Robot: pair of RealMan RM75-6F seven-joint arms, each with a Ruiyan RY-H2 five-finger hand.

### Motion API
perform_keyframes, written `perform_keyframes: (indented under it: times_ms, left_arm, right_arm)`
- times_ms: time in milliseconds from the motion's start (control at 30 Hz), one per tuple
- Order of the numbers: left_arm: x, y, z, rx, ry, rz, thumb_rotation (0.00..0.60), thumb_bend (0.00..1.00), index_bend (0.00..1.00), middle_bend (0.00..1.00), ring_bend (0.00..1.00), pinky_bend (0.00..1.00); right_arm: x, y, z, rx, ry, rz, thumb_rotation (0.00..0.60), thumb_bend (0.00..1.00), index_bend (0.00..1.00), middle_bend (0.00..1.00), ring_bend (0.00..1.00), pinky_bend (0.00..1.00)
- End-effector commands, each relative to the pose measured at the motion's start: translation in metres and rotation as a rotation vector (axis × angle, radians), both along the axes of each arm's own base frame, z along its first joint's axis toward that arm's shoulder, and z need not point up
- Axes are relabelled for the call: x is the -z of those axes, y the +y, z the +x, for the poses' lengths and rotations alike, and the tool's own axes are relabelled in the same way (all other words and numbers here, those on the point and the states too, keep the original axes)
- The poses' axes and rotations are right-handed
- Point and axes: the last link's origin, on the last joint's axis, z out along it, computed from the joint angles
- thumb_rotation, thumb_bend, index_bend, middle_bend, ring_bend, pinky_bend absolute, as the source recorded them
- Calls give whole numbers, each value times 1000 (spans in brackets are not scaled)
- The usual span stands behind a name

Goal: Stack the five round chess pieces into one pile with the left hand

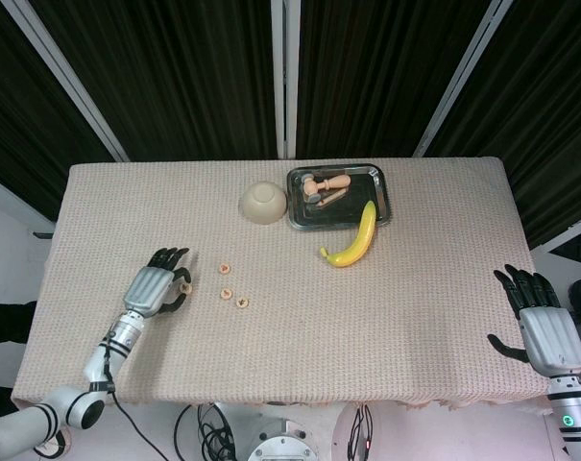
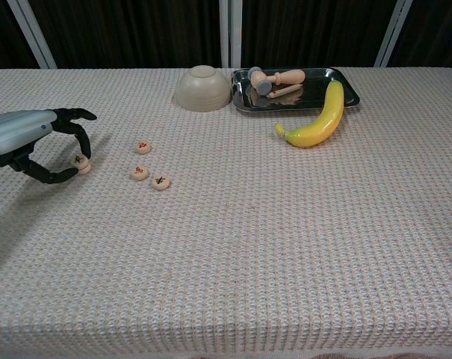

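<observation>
Woven cloth (image 2: 285, 239), chess pieces (image 2: 161, 182) — markings unreadable

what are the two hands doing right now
Left hand: pinching a round tan wooden chess piece.
Right hand: open, holding nothing.

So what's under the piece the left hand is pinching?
The piece in the left hand tops a short stack on the tablecloth. Its base shows, so two pieces can be counted.

overhead and low front, same table (image 1: 415, 317)
</observation>
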Motion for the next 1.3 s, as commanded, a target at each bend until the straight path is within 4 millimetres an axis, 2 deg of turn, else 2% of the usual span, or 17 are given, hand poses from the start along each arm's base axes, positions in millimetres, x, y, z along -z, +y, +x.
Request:
perform_keyframes:
  times_ms: [33,400,700,933,1167,1300]
  left_arm:
    - [0,0,-1,-5,-4,-2,600,371,420,47,0,0]
    - [2,0,-2,-19,-17,-14,600,371,396,47,0,0]
    - [-1,-4,5,16,-29,-8,600,370,343,46,0,0]
    - [3,-9,30,89,-67,-14,600,353,333,45,0,0]
    - [19,-6,62,163,-85,-50,600,353,335,45,0,0]
    - [29,-6,70,182,-67,-77,600,353,336,49,0,0]
  right_arm:
    - [0,0,0,0,0,0,600,130,0,0,0,0]
    - [-1,0,0,4,-3,-5,600,132,0,0,0,0]
    - [-2,0,0,3,-2,-10,600,131,0,0,0,0]
    - [0,0,0,4,4,-2,600,132,0,0,0,0]
    - [-1,0,-1,5,1,-9,600,132,0,0,0,0]
    - [-2,0,-2,7,-2,-10,600,132,0,0,0,0]
